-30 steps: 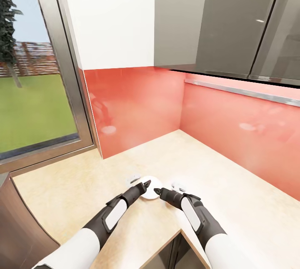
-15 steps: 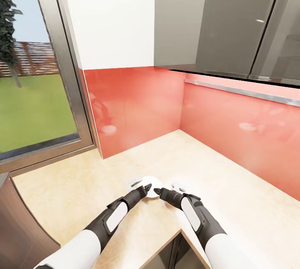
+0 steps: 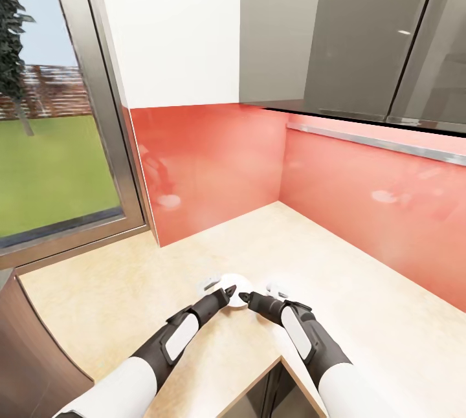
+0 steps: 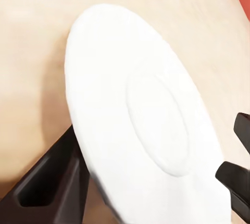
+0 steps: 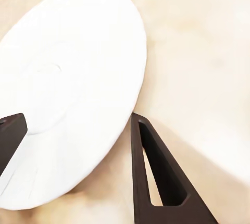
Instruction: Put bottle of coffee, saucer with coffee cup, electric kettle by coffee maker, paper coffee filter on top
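Saucer step in hand. The saucer lies flat on the kitchen countertop, near the front edge where the worktop's inner corner cuts in, well out from the red backsplash. Coffee maker, cup, kettle, bottle not seen here, so the saucer is judged not yet at its final spot.

Left gripper and right gripper converge on the saucer from either side, tips nearly meeting over its near rim.

Left wrist view: the saucer sits between the two dark fingers, one tight against the rim, the other at the rim on the opposite side. Jaws spread wide, about the width of the plate. Whether they press it or merely bracket it, cannot tell.

Right wrist view: one finger rests on the countertop just beside the saucer rim; the other overlaps the plate's edge at the far side. Also spread apart, straddling the rim. Firm grip or not, cannot tell.

Next move, as judged: a thin flat plate on a flat top gives little to pinch. One claw needs an edge under or over the rim, perhaps with the other steadying or tipping it, before any lift. Risk: the plate skids toward the front edge.
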Available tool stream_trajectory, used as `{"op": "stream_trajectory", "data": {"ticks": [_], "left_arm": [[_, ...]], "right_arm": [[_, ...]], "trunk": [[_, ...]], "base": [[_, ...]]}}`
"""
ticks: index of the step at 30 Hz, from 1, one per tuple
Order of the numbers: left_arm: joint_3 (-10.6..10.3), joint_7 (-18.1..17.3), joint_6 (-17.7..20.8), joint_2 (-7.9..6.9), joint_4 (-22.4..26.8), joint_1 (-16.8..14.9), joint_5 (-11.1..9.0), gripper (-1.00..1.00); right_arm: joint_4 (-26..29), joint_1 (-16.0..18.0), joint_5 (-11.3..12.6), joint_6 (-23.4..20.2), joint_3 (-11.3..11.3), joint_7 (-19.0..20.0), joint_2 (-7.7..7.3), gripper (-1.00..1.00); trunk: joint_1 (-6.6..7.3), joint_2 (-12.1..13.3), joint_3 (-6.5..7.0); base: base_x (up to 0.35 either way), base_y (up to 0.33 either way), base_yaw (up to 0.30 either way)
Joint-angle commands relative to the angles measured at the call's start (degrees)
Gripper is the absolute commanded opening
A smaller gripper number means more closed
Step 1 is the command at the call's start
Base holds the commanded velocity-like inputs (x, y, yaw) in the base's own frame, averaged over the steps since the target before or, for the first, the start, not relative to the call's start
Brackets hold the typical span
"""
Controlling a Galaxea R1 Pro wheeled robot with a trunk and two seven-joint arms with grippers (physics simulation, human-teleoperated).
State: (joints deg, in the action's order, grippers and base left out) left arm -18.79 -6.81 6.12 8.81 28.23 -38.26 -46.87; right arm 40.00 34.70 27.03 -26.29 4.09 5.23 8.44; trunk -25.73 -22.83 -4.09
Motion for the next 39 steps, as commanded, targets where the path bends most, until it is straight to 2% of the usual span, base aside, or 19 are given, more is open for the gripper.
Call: {"op": "stream_trajectory", "data": {"ticks": [1, 10, 16, 19, 39], "left_arm": [[-0.11, -0.04, 0.21, -0.02, 0.05, -0.06, -0.48, 1.00], [0.10, -0.05, 0.21, -0.03, 0.58, -0.06, -0.68, 1.00], [0.01, -0.17, 0.21, 0.10, 0.74, -0.06, -4.06, 1.00], [-0.01, -0.21, 0.21, 0.20, 0.76, -0.06, -4.75, 1.00], [-0.10, -0.21, 0.29, 0.33, 0.77, -0.06, -5.08, 1.00]], "right_arm": [[-0.80, 0.01, -0.22, -0.34, 0.04, -0.04, 0.00, 1.00], [-0.80, 0.01, -0.22, -0.34, 0.04, -0.04, 0.00, 1.00], [-0.80, 0.01, -0.22, -0.34, 0.04, -0.04, 0.00, 1.00], [-0.80, 0.01, -0.22, -0.34, 0.04, -0.04, 0.00, 1.00], [-0.80, 0.01, -0.22, -0.34, 0.04, -0.04, 0.00, 1.00]], "trunk": [[-0.05, -0.09, -0.14], [-0.05, -0.09, -0.14], [-0.05, -0.09, -0.14], [-0.05, -0.09, -0.14], [-0.05, -0.09, -0.14]], "base": [[0.000, 0.000, 0.000], [0.000, 0.000, 0.000], [0.000, 0.000, 0.000], [0.000, 0.000, 0.000], [0.000, 0.000, 0.000]]}}
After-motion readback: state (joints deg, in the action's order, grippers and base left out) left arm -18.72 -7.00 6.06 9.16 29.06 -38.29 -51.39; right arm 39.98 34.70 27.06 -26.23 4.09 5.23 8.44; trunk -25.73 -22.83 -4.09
